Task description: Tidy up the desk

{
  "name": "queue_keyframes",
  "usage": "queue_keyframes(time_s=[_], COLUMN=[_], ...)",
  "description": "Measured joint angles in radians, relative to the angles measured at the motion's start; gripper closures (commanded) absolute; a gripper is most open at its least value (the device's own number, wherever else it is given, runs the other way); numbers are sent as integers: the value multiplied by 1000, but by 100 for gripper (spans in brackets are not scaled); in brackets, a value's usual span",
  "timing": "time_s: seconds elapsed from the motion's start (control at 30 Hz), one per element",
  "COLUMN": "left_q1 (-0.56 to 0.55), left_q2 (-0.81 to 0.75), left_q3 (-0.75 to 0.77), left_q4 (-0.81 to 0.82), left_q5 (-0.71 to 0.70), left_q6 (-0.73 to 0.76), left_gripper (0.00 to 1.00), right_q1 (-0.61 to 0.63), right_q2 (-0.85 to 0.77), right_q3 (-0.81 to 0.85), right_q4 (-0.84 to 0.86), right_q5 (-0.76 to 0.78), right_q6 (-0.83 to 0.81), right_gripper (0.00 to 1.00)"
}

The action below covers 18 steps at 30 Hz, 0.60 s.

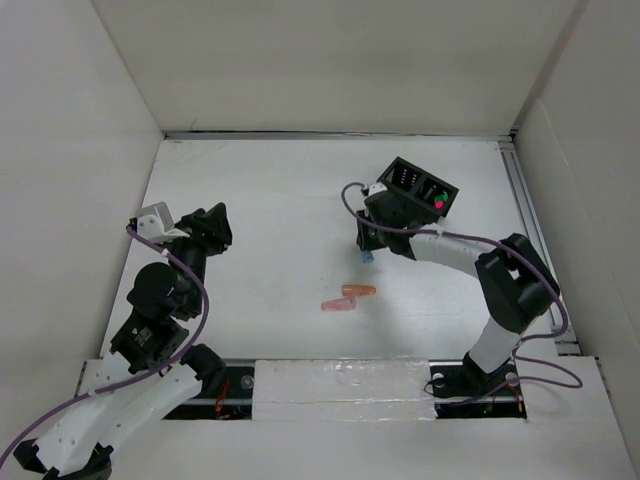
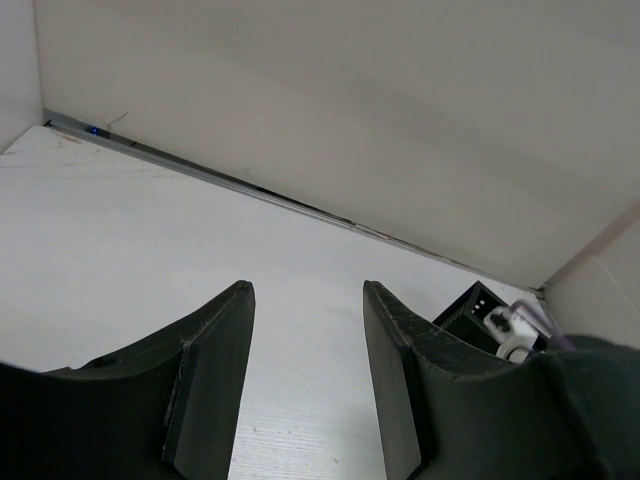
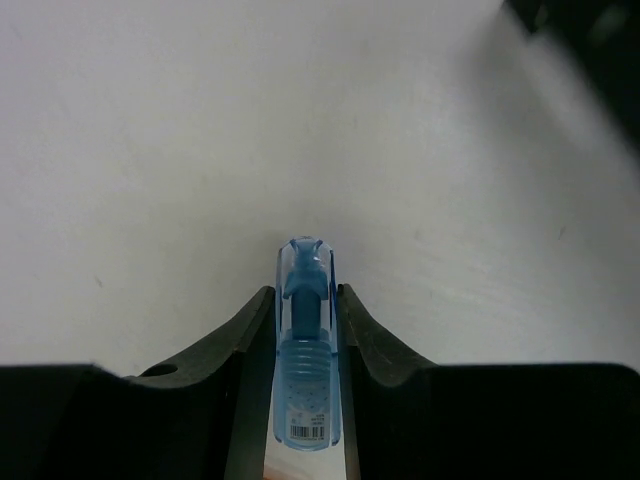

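Note:
The desk (image 1: pixel 280 210) is a white tabletop with white walls around it. My right gripper (image 1: pixel 367 250) is shut on a clear blue marker cap-like highlighter (image 3: pixel 305 340), held just above the desk near a black compartmented box (image 1: pixel 420 190). Its blue tip shows below the gripper in the top view (image 1: pixel 368 257). Two orange-pink highlighters (image 1: pixel 348 296) lie on the desk at mid-front. My left gripper (image 1: pixel 215 222) is open and empty at the left, above bare desk (image 2: pixel 150 240); its fingers (image 2: pixel 215 370) stand well apart.
The black box holds a red and a green item (image 1: pixel 438 199); it also shows in the left wrist view (image 2: pixel 475 310). A metal rail (image 1: pixel 525 200) runs along the desk's right edge. White padding (image 1: pixel 340 385) lines the near edge between the arm bases.

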Motion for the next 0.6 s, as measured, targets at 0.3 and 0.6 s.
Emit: queue_keyframes(time_s=[0.3,0.6], left_q1=[0,0], left_q2=[0,2], left_q3=[0,0], left_q4=[-2,-4], left_q5=[1,2], left_q6=[1,4], left_gripper=[56,56], right_q1=[-138,-298], right_q2=[1,123], right_q3=[362,414], right_q4=[125,255], right_q5=[87,176], right_q6=[-35,-55], right_gripper=[89,86])
